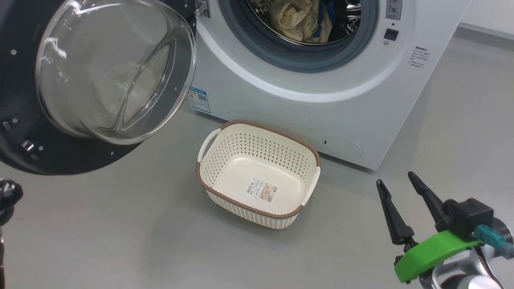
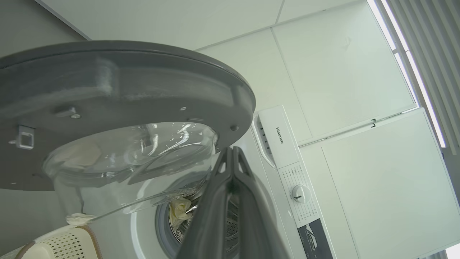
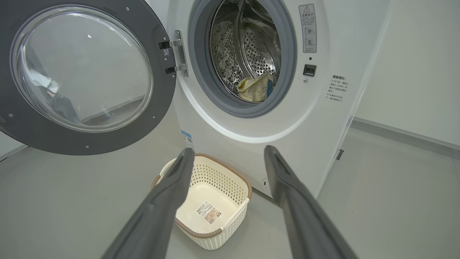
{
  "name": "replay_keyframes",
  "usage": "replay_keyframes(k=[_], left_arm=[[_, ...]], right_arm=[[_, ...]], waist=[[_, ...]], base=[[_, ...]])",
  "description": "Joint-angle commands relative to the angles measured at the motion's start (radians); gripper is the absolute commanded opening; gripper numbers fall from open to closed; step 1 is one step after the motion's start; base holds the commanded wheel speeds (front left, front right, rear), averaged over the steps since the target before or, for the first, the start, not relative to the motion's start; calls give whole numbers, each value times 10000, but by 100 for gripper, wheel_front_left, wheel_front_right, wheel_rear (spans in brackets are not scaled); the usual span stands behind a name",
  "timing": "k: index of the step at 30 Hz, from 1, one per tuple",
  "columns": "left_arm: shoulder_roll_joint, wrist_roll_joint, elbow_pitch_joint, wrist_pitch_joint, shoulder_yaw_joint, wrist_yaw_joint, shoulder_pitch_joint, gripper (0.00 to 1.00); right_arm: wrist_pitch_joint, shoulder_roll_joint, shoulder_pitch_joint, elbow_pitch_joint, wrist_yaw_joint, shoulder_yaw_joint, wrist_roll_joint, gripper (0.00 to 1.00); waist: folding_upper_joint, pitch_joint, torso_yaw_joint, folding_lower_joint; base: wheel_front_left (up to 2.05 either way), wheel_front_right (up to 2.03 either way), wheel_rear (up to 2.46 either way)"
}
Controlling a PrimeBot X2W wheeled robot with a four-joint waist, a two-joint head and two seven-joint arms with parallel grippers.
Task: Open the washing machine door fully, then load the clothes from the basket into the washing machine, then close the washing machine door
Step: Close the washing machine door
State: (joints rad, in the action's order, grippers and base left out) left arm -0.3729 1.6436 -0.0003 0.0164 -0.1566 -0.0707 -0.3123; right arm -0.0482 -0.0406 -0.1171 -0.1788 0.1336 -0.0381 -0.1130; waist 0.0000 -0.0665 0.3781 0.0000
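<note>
Washing machine door [image 1: 24,152] stands swung wide open on the left of the head view, inner side facing the camera, clear glass bowl [image 1: 108,72] bulging out. The washing machine [image 1: 281,104] sits behind, its opening uncovered, grey gasket [image 1: 281,54] showing. The clothes [image 1: 299,20], cream-yellow with a bit of blue, lie inside the steel drum [image 3: 251,54] at its bottom front. The basket [image 1: 245,205] sits upright on the grey floor [image 1: 120,233] just in front of the machine, not touching it, the label sticker [image 1: 262,190] showing on its bare bottom.

Right gripper [image 1: 394,178] is at the lower right, well apart from the basket, claw spread wide, holding nothing. Left gripper [image 2: 230,154] has its claw pinched tight with nothing between the fingers; in the left wrist view its tips sit near the rim of the glass bowl, and contact can't be told.
</note>
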Motion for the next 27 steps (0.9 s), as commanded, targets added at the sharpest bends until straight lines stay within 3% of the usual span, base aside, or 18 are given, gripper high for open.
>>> replay_keyframes(k=[1, 7, 15, 27], left_arm=[[-524, 221, -193, -148, -547, -118, -657, 0], [-757, 1534, 809, -807, -1479, -512, -1282, 0], [-940, 2155, 1983, -1205, -2372, -593, -1914, 0], [-1228, 1509, 3571, -1232, -3550, -598, -2370, 0]], right_arm=[[-37, -97, 467, -416, -29, -156, 50, 100], [-259, -224, 499, -573, -29, -162, 75, 100], [-553, -434, 477, -767, -29, -196, 54, 100], [-1129, -721, 465, -1185, -29, -322, -57, 100]], waist=[[0, -35, -6, 0], [0, -221, -76, 0], [0, -325, -275, 0], [0, -577, -896, 0]], base=[[0, 0, 0], [0, 0, 0], [0, 0, 0], [0, 0, 0]])
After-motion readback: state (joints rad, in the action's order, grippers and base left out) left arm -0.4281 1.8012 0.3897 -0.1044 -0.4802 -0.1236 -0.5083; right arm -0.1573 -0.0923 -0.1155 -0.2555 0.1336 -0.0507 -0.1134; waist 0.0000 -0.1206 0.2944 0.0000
